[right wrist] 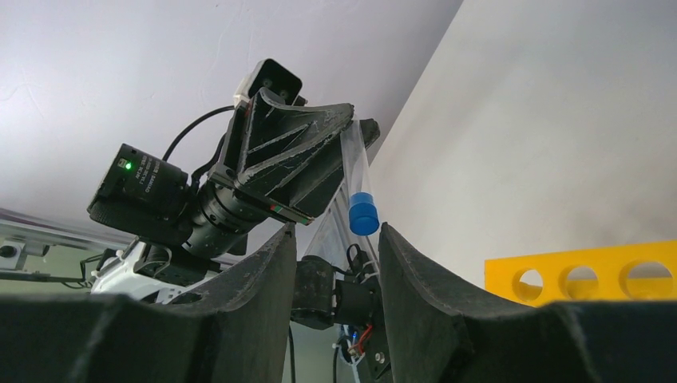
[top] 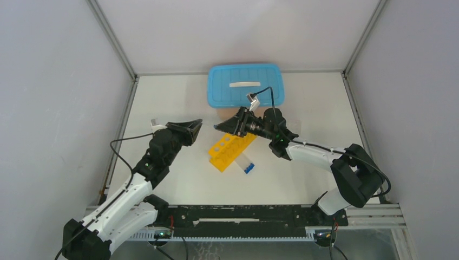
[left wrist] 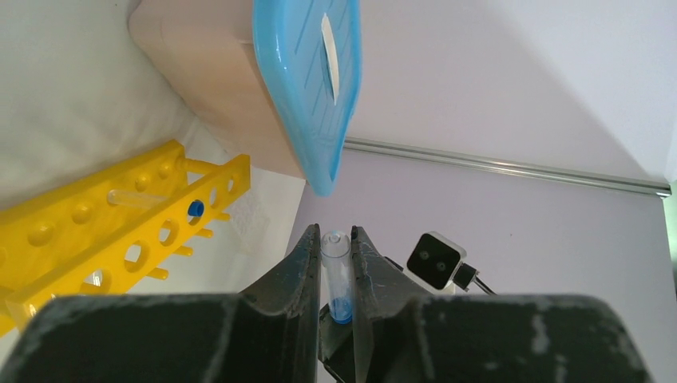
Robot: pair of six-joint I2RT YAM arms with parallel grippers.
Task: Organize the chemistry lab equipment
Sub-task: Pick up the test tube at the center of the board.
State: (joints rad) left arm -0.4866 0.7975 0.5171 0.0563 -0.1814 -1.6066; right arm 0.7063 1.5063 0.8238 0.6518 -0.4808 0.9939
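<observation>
While left end effector clamps blue-capped tube, right end effector open, near it

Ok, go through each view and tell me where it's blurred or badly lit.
Top view: even, soft light, faint shadows, sharp throughout. Left wrist: left end effector dark and soft up close, rack crisp. Right wrist: right end effector a dark blur, tube beyond it clear.
</observation>
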